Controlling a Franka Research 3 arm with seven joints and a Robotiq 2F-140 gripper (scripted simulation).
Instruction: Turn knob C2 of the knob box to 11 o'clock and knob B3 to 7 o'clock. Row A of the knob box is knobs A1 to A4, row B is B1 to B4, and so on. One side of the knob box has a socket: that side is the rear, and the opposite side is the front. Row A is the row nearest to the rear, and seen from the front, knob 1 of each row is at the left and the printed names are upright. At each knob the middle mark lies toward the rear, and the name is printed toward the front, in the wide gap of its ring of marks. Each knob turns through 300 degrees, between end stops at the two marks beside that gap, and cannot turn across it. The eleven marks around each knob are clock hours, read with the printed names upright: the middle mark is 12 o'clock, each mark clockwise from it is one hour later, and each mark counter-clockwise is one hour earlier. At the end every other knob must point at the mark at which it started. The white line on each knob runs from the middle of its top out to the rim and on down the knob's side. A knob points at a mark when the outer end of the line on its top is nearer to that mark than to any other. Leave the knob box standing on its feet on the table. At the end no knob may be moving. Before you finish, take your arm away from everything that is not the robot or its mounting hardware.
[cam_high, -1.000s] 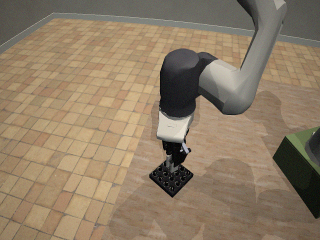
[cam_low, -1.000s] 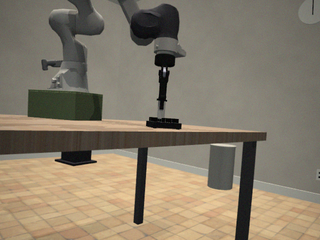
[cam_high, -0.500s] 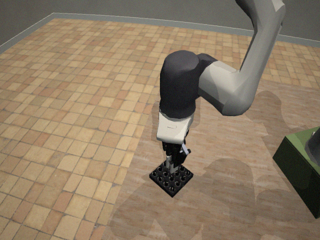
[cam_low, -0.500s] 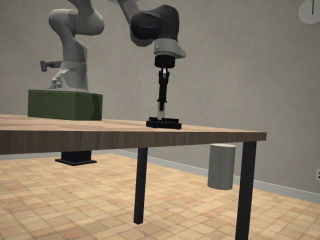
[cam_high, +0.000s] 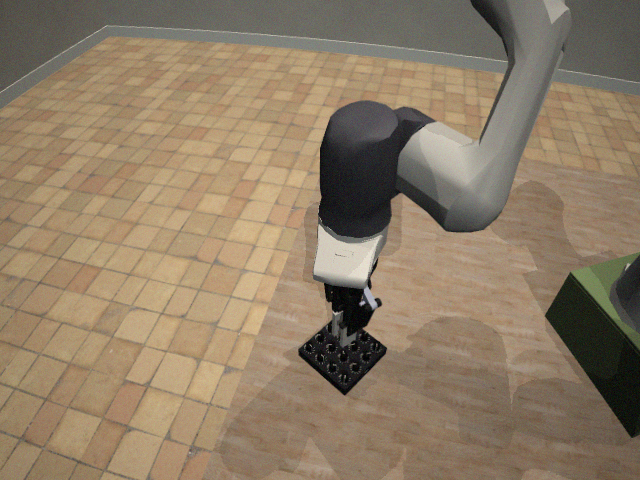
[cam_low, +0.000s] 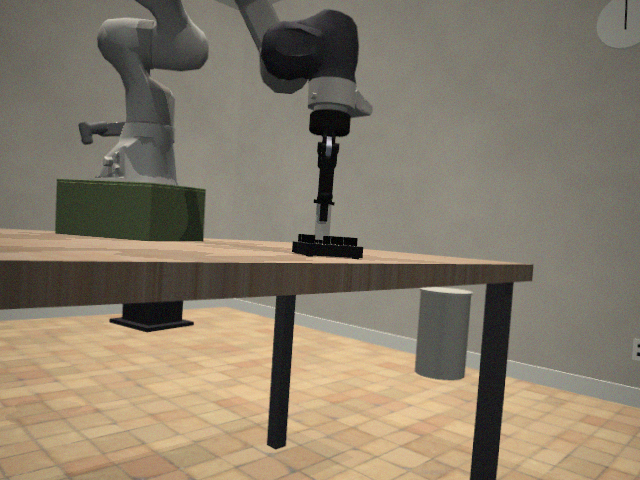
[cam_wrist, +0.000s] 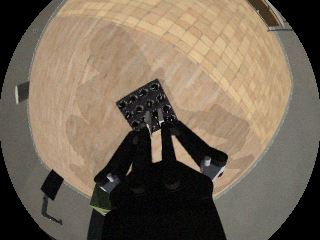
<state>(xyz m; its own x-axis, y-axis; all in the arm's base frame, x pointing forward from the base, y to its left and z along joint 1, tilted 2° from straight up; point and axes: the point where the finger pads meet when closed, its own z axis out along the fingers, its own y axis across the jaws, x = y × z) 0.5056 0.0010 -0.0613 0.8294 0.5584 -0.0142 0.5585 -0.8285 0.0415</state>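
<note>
While the grey-and-black arm (cam_high: 359, 165) (cam_low: 330, 46) arches over the worktop (cam_high: 429, 361) (cam_low: 413, 260) (cam_wrist: 75, 100), its wrist hangs down with the claw (cam_high: 341, 330) (cam_low: 323, 227) (cam_wrist: 154, 115) pointing at the knob box (cam_high: 345, 388) (cam_low: 328, 250) (cam_wrist: 135, 100). That black box lies flat near the worktop's edge, turned cornerwise in the top view. Narrowly parted, the claw's pale fingertips reach down among the knobs; whether they pinch one, I cannot tell.

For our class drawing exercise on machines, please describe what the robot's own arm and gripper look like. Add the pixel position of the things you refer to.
The arm (cam_high: 516, 103) (cam_low: 178, 46) has smooth, rounded links in pale grey, with a dark charcoal section near its end and a whitish collar after that. The gripper (cam_high: 341, 330) (cam_low: 322, 235) (cam_wrist: 154, 115) is black and jointed, with small silvery parts on its linkages and two slim, light grey fingertips.
</note>
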